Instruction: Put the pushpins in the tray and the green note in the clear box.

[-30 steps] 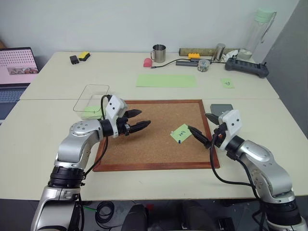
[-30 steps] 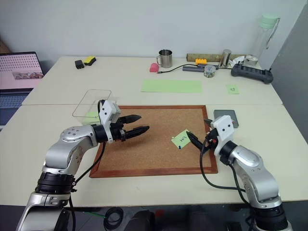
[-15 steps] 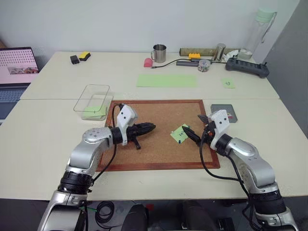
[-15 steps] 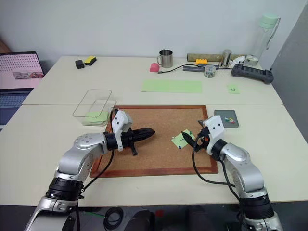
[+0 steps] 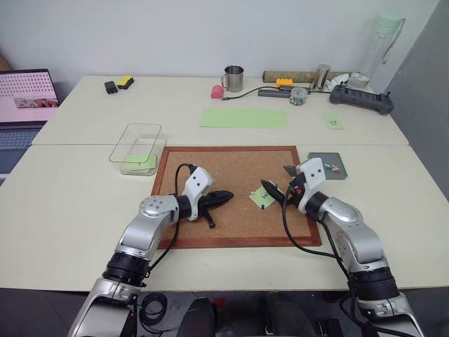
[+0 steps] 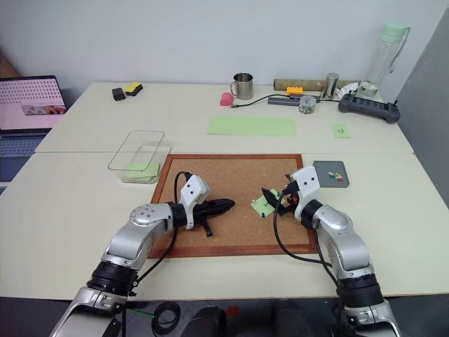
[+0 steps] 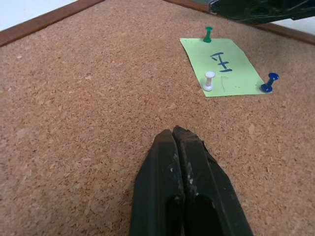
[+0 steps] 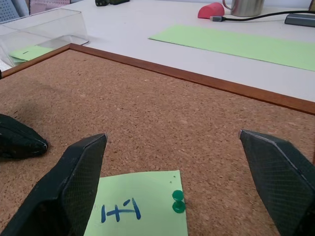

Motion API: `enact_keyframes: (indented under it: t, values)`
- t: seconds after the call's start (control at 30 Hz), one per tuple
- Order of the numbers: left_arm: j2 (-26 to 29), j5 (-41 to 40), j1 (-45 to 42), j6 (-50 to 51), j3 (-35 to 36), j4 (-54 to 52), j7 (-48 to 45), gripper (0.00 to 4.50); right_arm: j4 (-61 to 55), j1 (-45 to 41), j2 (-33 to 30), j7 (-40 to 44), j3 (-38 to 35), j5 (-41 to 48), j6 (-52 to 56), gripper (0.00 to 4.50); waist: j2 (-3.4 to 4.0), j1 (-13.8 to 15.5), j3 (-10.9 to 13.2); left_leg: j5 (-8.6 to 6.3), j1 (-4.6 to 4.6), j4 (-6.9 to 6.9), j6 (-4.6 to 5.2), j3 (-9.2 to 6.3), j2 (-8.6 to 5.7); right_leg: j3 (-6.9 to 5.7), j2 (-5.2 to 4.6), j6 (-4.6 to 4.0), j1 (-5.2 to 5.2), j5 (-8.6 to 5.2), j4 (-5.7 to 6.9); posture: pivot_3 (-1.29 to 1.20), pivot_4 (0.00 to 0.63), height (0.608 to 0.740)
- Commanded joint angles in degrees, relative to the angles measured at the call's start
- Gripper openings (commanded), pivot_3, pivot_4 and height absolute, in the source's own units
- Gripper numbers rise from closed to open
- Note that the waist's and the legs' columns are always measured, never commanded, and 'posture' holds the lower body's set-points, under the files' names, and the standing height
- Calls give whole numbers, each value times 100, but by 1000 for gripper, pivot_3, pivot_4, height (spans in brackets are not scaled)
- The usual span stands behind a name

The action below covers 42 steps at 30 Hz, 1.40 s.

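From the head camera, the cork board (image 5: 210, 163) lay on the near table, with the green note (image 5: 262, 197) pinned on its right half. The left gripper (image 5: 226, 196) rested low over the board's middle, fingers pressed together and holding nothing, pointing right toward the note. The right gripper (image 5: 275, 187) sat at the note's right side with its fingers spread wide, empty. The clear box (image 5: 136, 144) stood just beyond the board's far left corner with a green slip inside, and the tray (image 5: 327, 166) lay just off the board's far right corner, small coloured pins in it. In the left wrist view, the closed fingers (image 7: 173, 162) hung above bare cork, short of the note, which carried a green pushpin (image 7: 208, 34), a white pushpin (image 7: 209, 80) and a blue pushpin (image 7: 268, 82). In the right wrist view, the two wide-apart fingers (image 8: 74, 177) flanked the note, the green pin standing between them, and the left gripper's tip lay on the cork beside them.
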Motion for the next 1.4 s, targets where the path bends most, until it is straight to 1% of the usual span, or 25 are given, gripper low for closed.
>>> enact_keyframes:
  t: [0.03,0.13,0.2,0.23,0.3,0.53,0.6,0.67,0.93,1.1,1.2,1.33,1.4]
  values:
    - [31,236,114,61,-163,248,26,59,23,-4,44,7,45,-89,-141,4500,2,-1,-2,0,9,0,1,0,0,0,0,-1,9,1,0,0,150,740]
    - [43,221,77,73,-136,250,6,59,120,55,40,12,99,-160,-105,4500,2,-2,-1,1,33,-1,1,0,2,-2,2,-2,36,0,-3,0,150,740]
    - [56,211,69,88,-124,220,-7,59,154,83,48,18,111,-181,-110,4500,2,-3,-1,0,69,-8,2,-2,3,-4,3,10,77,-7,-19,0,150,740]
    - [65,220,63,88,-125,209,-9,21,174,91,63,16,101,-179,-106,4320,2,-3,-1,0,78,-11,2,-1,3,-3,3,19,88,-13,-26,0,150,740]
    - [79,236,67,93,-129,186,-4,0,185,107,106,12,58,-144,-72,4103,2,-3,-1,0,78,-11,2,1,3,0,3,20,89,-13,-30,0,150,740]
    - [86,236,41,150,-126,132,-2,0,144,153,127,21,14,-122,-48,2516,2,-2,-1,0,78,-11,2,0,4,0,3,19,89,-12,-30,0,150,740]
    - [81,253,7,141,-124,164,8,0,118,177,132,22,22,-118,-43,2193,2,-2,-1,0,78,-11,2,0,4,0,3,20,89,-13,-31,0,150,740]
    - [77,266,-14,138,-127,183,14,0,103,192,134,21,28,-119,-39,1713,2,-2,-1,0,78,-11,2,0,4,0,3,20,89,-13,-32,0,150,740]
    - [42,274,20,168,-155,150,-13,0,167,127,133,-41,11,-192,-89,78,2,-2,-1,0,78,-12,2,0,4,0,3,22,89,-14,-36,0,150,740]
    - [47,286,20,181,-152,175,-10,0,44,103,150,-79,-76,-203,-181,23,2,-2,-1,0,77,-13,2,0,4,0,2,22,90,-14,-40,0,150,740]
    - [71,289,24,178,-138,191,-12,0,-381,179,231,0,-191,75,-179,23,2,-2,-1,0,77,-13,2,0,5,0,3,23,91,-14,-45,0,150,740]
    - [94,291,27,160,-114,220,-15,0,-892,382,197,-38,-241,218,70,23,3,-2,-1,0,74,-16,2,-2,6,-2,3,24,92,-14,-55,0,150,740]
    - [99,295,26,148,-100,242,-1,0,-1123,484,217,-175,-484,373,157,23,3,-1,-1,0,74,-17,2,-4,6,-4,3,24,96,-14,-62,0,150,740]
